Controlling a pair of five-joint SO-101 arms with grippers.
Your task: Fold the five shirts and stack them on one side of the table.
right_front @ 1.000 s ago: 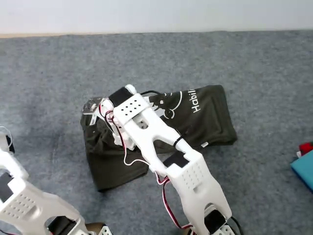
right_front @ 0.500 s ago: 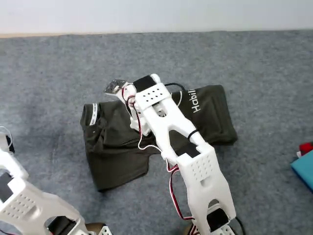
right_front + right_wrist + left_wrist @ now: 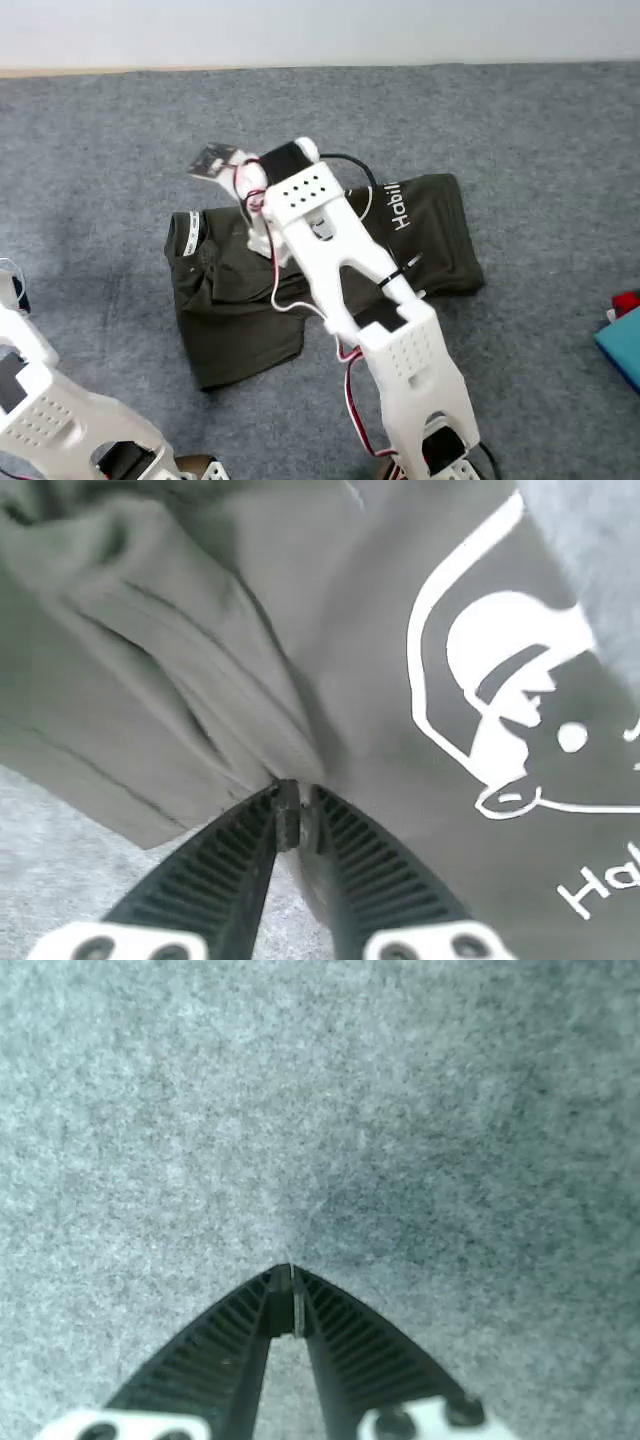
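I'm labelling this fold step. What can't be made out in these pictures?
High view: the right arm covers the middle of the shirt, hiding its fold lines and part of the print.
High view: the picture's edge cuts off the blue thing and the red thing; what they are is unclear.
Right wrist view: the right gripper is shut on the shirt, but its jaws hide how much cloth it holds.
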